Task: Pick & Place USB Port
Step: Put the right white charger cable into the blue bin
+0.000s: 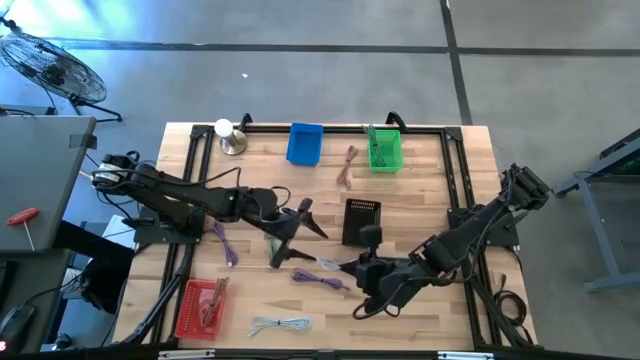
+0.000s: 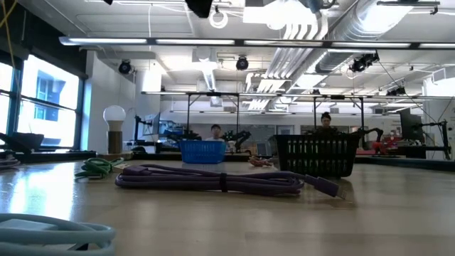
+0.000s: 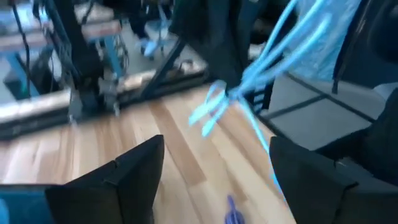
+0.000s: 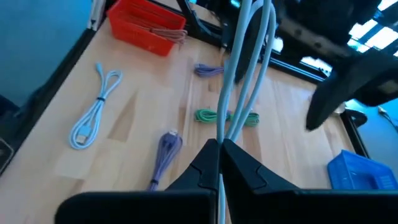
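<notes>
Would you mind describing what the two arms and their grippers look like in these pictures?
Both arms are dark, nearly black, jointed links. The left arm carries a pale metallic joint near its base. The left gripper has broad, flat, angular black fingers. The right gripper has tapered matte-black fingers.

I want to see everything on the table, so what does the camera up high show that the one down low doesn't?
Only the high view shows both arms: the left hand open over the table's middle, the right hand pinching a pale blue cable, plus the red basket and the green basket. Only the low view shows the room behind, with people sitting far off. Both show the blue basket, the black basket and a purple cable.
</notes>
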Robot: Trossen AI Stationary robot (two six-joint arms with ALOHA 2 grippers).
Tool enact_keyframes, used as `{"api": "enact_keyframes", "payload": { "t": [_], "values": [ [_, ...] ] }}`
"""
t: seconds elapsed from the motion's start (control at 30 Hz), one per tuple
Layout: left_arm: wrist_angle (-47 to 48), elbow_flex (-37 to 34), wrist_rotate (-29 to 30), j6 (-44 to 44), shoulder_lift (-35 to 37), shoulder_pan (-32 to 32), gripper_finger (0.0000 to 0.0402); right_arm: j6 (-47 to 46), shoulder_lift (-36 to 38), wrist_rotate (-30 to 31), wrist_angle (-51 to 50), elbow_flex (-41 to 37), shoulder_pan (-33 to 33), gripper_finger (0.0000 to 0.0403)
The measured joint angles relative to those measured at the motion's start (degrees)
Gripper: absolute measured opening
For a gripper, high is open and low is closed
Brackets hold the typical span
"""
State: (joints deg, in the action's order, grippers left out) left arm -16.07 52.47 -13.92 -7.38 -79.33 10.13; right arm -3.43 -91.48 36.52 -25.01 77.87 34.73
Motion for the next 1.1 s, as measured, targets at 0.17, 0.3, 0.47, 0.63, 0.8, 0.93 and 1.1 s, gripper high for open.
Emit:
{"api": "enact_keyframes", "payload": {
  "t": [0.17, 0.3, 0.47, 0.63, 0.8, 0.93, 1.1],
  "values": [
    [-6.6, 0.0, -5.2, -0.2, 0.0, 0.0, 0.0291, 0.1, 0.0, -1.9, 0.0, 0.0, -2.2, 0.0],
    [-8.5, 0.0, -6.4, -0.2, -0.4, 0.0, 0.0292, 0.2, 0.0, -2.9, 0.1, 0.0, -3.9, 0.0],
    [-7.9, 0.0, -4.4, 0.1, -0.5, 0.0, 0.0292, 0.9, 0.0, -6.1, 0.8, 0.1, -5.7, 0.0],
    [-9.4, 0.0, -3.4, 0.1, -0.5, 0.0, 0.0283, 2.1, -0.3, -9.1, 2.5, 0.1, -7.2, 0.0],
    [-9.4, 0.0, -2.8, -1.4, -0.5, 0.0, 0.0204, 2.4, -0.7, -10.4, 3.2, 0.1, -8.1, 0.0],
    [-9.5, 0.0, 0.1, -3.4, -0.5, 0.0, 0.0079, 2.4, -0.9, -10.4, 3.1, 0.1, -8.2, 0.0],
    [-9.4, 0.0, 4.5, -4.3, -0.5, 0.1, 0.0017, 0.5, -0.9, -11.5, 3.0, 0.1, -8.2, 0.0001]
  ]
}}
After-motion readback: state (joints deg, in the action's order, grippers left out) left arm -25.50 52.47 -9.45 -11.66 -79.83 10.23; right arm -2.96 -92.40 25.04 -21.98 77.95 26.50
